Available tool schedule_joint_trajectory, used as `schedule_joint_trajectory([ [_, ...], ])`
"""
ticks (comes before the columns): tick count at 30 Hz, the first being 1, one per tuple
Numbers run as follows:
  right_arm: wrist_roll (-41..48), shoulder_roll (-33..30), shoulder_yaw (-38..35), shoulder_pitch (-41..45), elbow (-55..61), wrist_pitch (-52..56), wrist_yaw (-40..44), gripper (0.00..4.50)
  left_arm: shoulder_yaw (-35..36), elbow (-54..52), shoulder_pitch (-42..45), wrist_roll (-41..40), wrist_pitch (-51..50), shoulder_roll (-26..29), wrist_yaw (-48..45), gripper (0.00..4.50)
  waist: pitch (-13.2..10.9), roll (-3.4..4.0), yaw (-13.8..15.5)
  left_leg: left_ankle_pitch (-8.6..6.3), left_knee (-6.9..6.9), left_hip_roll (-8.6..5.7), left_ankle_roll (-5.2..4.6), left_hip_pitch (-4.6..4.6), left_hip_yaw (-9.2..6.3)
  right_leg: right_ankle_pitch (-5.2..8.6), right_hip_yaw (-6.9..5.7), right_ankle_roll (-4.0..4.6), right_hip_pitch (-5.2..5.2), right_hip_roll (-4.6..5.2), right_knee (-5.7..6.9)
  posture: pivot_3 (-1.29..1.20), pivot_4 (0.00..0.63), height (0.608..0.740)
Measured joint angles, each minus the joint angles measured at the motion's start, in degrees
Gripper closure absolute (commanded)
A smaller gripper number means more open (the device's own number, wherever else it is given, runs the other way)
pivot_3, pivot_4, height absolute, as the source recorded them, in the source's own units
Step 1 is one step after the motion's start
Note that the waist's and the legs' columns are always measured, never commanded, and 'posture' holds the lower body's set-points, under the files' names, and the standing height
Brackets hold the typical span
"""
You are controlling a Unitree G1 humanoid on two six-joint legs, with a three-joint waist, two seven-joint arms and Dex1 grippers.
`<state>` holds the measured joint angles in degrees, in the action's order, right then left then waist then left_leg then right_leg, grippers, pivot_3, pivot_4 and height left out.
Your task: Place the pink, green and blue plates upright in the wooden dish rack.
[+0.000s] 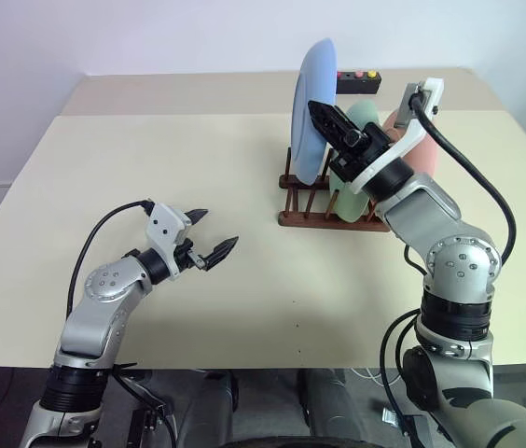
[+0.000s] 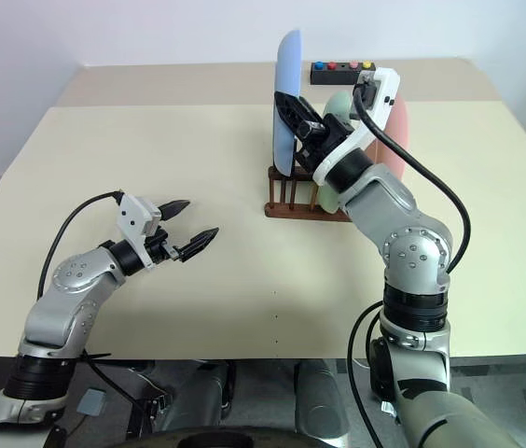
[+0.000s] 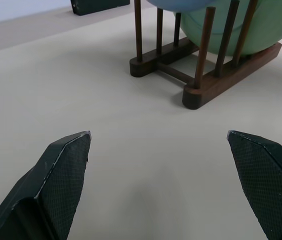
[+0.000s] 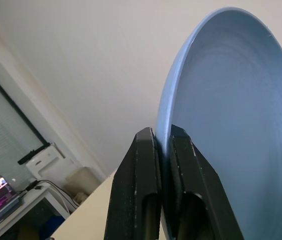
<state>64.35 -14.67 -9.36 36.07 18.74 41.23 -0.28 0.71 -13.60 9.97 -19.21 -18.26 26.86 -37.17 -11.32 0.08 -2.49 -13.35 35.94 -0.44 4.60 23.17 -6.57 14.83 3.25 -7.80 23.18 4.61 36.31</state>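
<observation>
Right gripper (image 1: 319, 114) pinching the rim of the blue plate (image 1: 314, 107), fingers (image 4: 140, 185) closed tight on its edge — holding the plate upright at the left end of the wooden dish rack (image 1: 324, 219), lower edge reaching down among the pegs; whether fully seated on the rails, not discernible. Green plate (image 1: 356, 177) already standing in the rack beside it, pink plate (image 1: 410, 154) standing behind the right arm at the far end, largely hidden. Left gripper (image 1: 214, 233) hovering low over the bare tabletop (image 1: 151, 159), well apart from the rack, fingers (image 3: 63, 167) spread wide and holding nothing. Small black box with coloured buttons (image 1: 356, 82) sitting beyond the rack. Judging the task close to done, risks remaining: releasing before the plate is resting between pegs — likely tipping it out over the open end; dragging the rim while withdrawing, possibly rocking the light rack or knocking the green plate.
</observation>
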Motion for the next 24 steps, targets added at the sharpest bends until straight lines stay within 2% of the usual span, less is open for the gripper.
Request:
schedule_joint_trajectory([
  [6,0.08,0.09,-0.07,-0.3,0.0,0.65,-0.88,4.48,0.0,-0.02,-0.14,0.0,-0.02,0.0,0.11,0.0,0.0,0.0,-0.01,0.0,0.0,0.0,0.0,0.03,0.0,0.0,0.0,0.0,0.03,0.0,0.0,0.0,0.15,0.734],
  [9,0.18,0.14,-0.26,-0.32,0.0,0.75,-1.1,3.44,0.0,-0.03,-0.14,0.0,-0.04,0.0,0.13,0.0,0.0,0.0,0.0,0.0,0.0,0.0,0.0,0.04,0.0,0.0,0.0,0.0,0.03,0.0,0.0,0.0,0.15,0.734],
  [15,0.57,0.16,-0.56,-0.38,0.02,0.91,-1.25,0.34,0.0,-0.1,-0.14,-0.01,-0.22,-0.01,0.15,0.0,0.0,0.0,0.0,0.0,0.0,0.0,0.0,0.04,0.0,0.0,0.0,0.0,0.04,0.0,0.0,0.0,0.15,0.734],
  [16,0.56,0.15,-0.56,-0.38,0.03,0.91,-1.19,0.06,0.0,-0.15,-0.14,-0.01,-0.25,-0.01,0.15,0.0,0.0,0.0,-0.01,0.0,0.0,0.0,0.0,0.04,0.0,0.0,0.0,0.0,0.04,0.0,0.0,0.0,0.15,0.734],
  [24,-1.2,-0.52,-0.27,-0.38,0.14,0.9,-0.1,0.06,-0.01,-0.47,-0.16,-0.04,-0.42,-0.09,0.16,0.0,0.0,0.0,0.0,0.0,0.0,0.0,0.0,0.05,0.0,0.0,0.0,0.0,0.04,0.0,0.0,0.0,0.15,0.734],
])
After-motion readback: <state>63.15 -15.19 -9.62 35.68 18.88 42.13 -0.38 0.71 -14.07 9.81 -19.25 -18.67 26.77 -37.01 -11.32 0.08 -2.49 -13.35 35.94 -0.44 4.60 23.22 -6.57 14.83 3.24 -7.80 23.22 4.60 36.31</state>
